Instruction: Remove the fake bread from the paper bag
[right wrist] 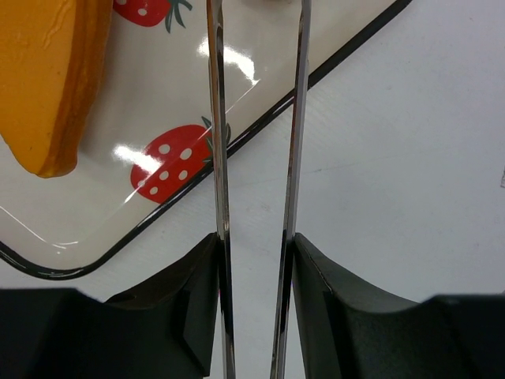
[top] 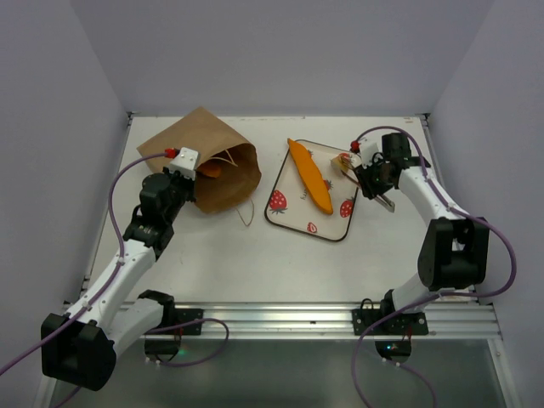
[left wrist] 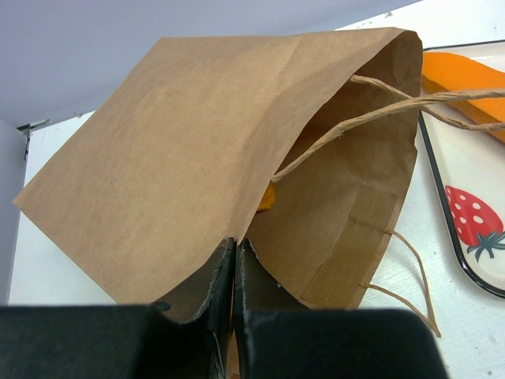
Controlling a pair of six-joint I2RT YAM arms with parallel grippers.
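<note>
The brown paper bag (top: pixel 204 161) lies on its side at the back left, mouth facing right. My left gripper (top: pixel 191 174) is shut on the bag's upper rim (left wrist: pixel 235 253) and holds the mouth open. An orange bread piece (top: pixel 212 170) shows just inside the bag (left wrist: pixel 267 197); the rest of the inside is hidden. The long orange baguette (top: pixel 310 177) lies on the strawberry-print tray (top: pixel 289 217). My right gripper (top: pixel 374 183) is at the tray's right edge, its fingers partly open around a pair of thin metal tongs (right wrist: pixel 217 118), whose blades stand apart over the tray rim (right wrist: pixel 347 55).
The bag's string handles (left wrist: pixel 410 103) hang across its mouth and trail on the table (top: pixel 246 212). A small pale object (top: pixel 344 164) sits at the tray's far right corner. Grey walls close in the table on three sides.
</note>
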